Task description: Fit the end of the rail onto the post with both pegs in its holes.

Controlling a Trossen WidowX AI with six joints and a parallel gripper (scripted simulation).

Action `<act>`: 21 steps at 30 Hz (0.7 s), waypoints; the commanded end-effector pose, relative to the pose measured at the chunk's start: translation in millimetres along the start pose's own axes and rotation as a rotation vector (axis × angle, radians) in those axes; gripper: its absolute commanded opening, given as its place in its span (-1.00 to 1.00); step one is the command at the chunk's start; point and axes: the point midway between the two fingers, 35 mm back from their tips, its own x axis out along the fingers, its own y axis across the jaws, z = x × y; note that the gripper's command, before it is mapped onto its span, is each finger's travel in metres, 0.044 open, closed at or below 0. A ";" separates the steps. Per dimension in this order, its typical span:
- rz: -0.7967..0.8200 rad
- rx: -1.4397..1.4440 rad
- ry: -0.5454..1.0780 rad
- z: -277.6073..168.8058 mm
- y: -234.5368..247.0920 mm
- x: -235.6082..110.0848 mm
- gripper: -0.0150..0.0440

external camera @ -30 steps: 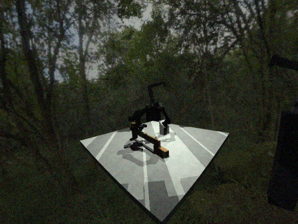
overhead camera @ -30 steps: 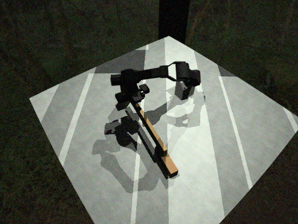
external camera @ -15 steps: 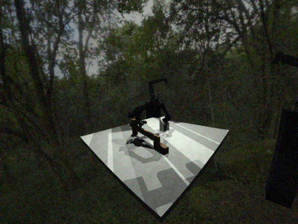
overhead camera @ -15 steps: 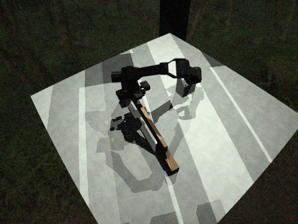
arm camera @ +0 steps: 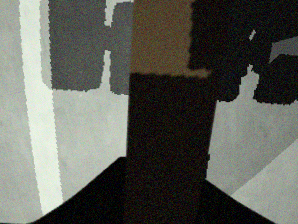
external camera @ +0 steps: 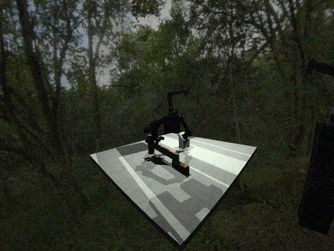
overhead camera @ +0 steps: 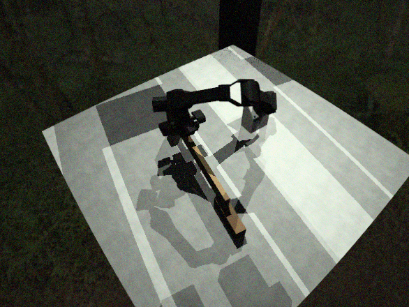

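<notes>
The long wooden rail [overhead camera: 209,172] [external camera: 168,152] [arm camera: 162,42] runs across the table [overhead camera: 314,181] [external camera: 216,160] from my gripper to the low footboard block [overhead camera: 239,241] [external camera: 186,171], where its far end sits. My gripper [overhead camera: 181,137] [external camera: 151,142] is shut on the rail close to its near end and holds that end up off the table. In the wrist view the rail fills the middle, lit brown at the top and in deep shadow below. The post and its pegs are under the gripper, in shadow; I cannot tell whether the rail end touches the post.
The arm's base [overhead camera: 259,105] [external camera: 183,142] stands on the table to the right of the gripper. A dark pillar [overhead camera: 240,21] rises behind the far table corner. A dark box [external camera: 319,177] stands off the table at the right. Grass surrounds the table.
</notes>
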 end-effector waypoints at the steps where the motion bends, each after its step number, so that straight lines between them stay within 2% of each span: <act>1: -0.008 -0.001 0.003 -3.5 -1.1 -3.6 -0.49; 21: -0.008 -0.001 0.003 -9.5 -1.0 -3.1 -0.49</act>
